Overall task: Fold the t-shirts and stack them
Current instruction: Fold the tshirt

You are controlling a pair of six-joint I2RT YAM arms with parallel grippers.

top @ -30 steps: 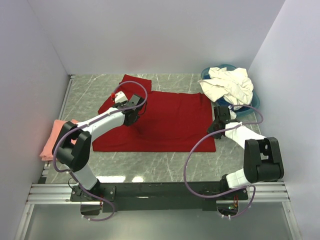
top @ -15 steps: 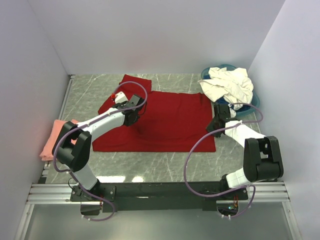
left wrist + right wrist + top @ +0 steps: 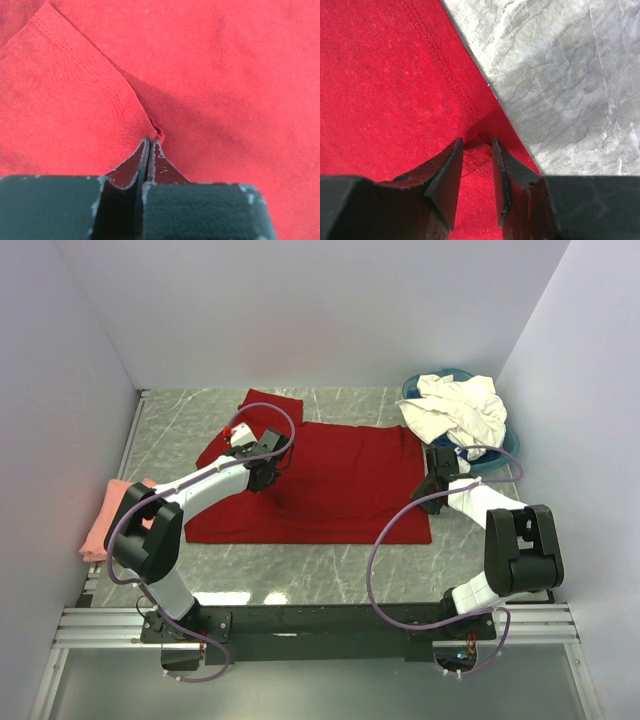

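From above, the deep red t-shirt (image 3: 345, 485) lies spread flat across the middle of the marble worktop (image 3: 180, 420), one sleeve reaching toward the upper left. The left claw (image 3: 262, 470) sits low on the left part of the shirt, near that sleeve. The right claw (image 3: 431, 485) is down at the shirt's right edge. A salmon-pink t-shirt (image 3: 105, 520) lies folded at the far left of the frame, well apart from the red one. The cream-white t-shirts (image 3: 455, 410) are heaped in a blue basin (image 3: 508, 443) at the upper right.

In the left wrist view, the left claw (image 3: 151, 145) has its fingers pressed together, pinching a small raised ridge of the deep red t-shirt (image 3: 225, 75). A stitched hem runs diagonally across the upper left.

In the right wrist view, the right claw (image 3: 477, 145) stands with its fingers apart, a narrow gap between them, over the hemmed edge of the deep red t-shirt (image 3: 380, 80). A small lip of cloth shows in the gap, not clamped. Bare worktop (image 3: 560, 90) fills the right side.
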